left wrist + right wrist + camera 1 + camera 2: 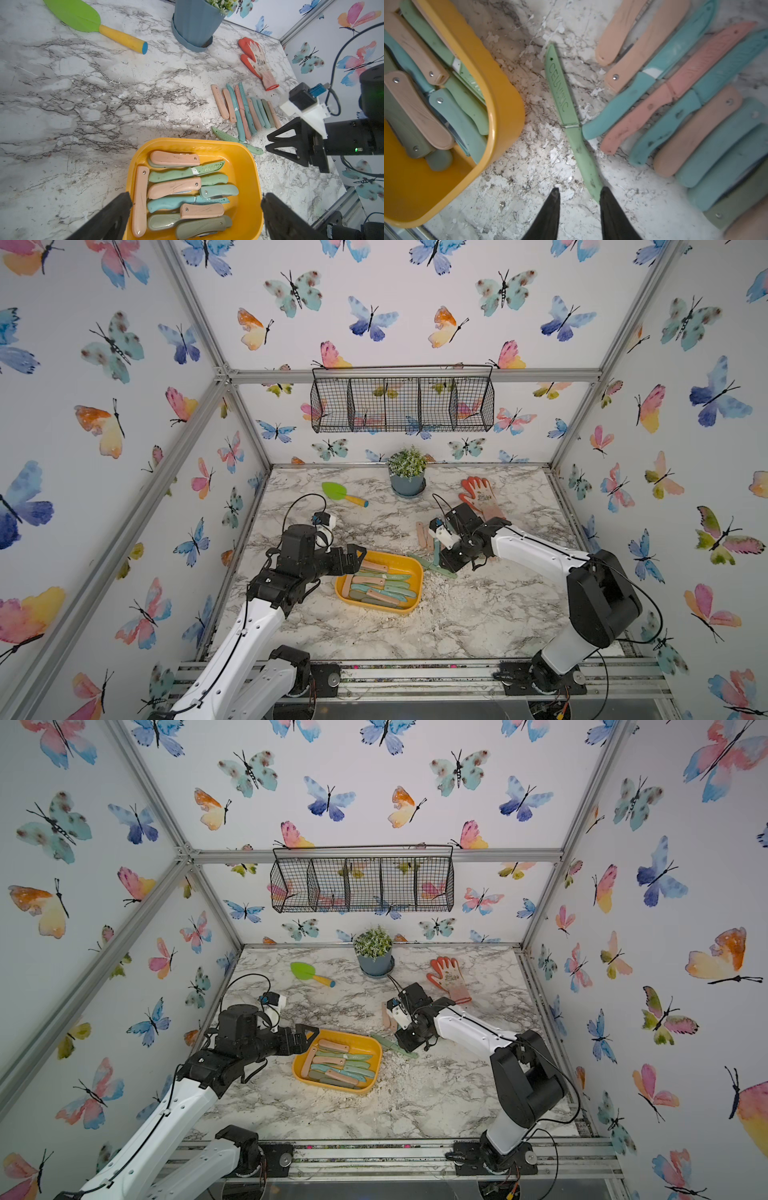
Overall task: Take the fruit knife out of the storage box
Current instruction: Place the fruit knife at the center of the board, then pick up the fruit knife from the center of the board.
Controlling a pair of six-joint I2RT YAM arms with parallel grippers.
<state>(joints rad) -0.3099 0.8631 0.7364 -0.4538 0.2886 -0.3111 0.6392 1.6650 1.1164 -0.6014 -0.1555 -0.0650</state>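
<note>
Green trowel [344, 494], blue potted plant [407, 476], orange glove [482, 495], marble tabletop [478, 614], black wire basket [401, 402] on back wall

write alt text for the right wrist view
A mint-green sheathed knife lies on the marble table, between the yellow storage box holding more knives and a row of pastel knives. The right pincer stands open at its handle end.

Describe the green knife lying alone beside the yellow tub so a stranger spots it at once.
Start at the yellow storage box on the marble table; beside it knives lie side by side in a row. In the gap between box and row lies one pale green knife, alone and crosswise to the others, its sheath embossed CERAMIC.
</note>
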